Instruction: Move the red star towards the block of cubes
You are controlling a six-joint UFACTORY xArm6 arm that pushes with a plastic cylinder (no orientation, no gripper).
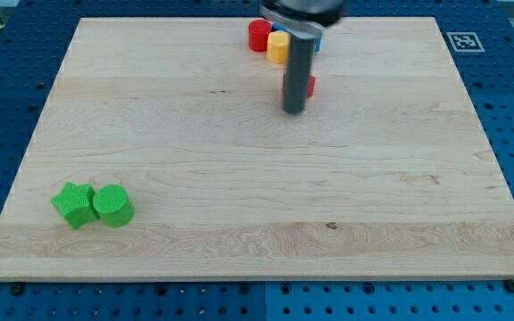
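Observation:
My tip (294, 110) rests on the board near the view's top centre. A red block (310, 86), mostly hidden behind the rod so its shape cannot be made out, sits just right of the rod and touches it or nearly so. Above it, at the view's top edge, a cluster holds a red cylinder (258, 35), a yellow block (278, 46) and a blue block (318, 40) that only peeks out beside the rod.
A green star (74, 204) and a green cylinder (112, 205) sit side by side, touching, at the view's bottom left. The wooden board (257, 223) lies on a blue perforated table. A marker tag (462, 41) is at the top right.

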